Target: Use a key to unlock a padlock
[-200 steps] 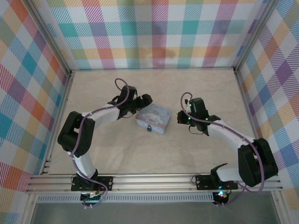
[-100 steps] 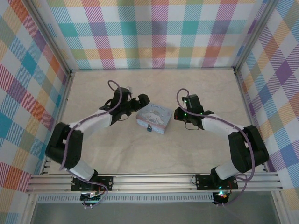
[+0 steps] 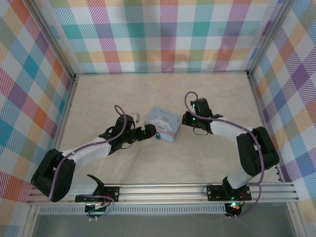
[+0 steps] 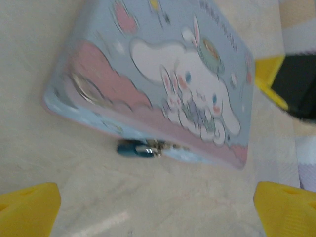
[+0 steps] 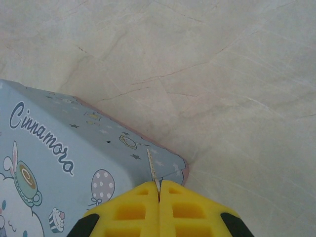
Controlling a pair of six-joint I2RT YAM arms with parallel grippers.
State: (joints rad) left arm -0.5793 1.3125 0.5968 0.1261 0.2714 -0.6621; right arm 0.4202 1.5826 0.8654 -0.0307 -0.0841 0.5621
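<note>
Left gripper [image 4: 158,210] spread wide facing padlock [image 4: 135,148] on tin box [image 4: 163,74] front; right gripper [image 5: 159,192] pinches key [image 5: 152,170] over box corner.

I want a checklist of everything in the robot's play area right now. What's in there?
Surface: pale, marbled-looking table.
Job's things: padlock, dark bluish, lying against the lower edge of the box; key, a thin metal sliver.
Clutter: tin box, pastel blue with a cartoon bunny.
Grippers: left gripper open, aimed at the padlock; right gripper shut on the key, at the box's corner.
Cables: purple cables looping along both arms.
Surroundings: colourful plaid walls; metal rail at the near edge.
</note>
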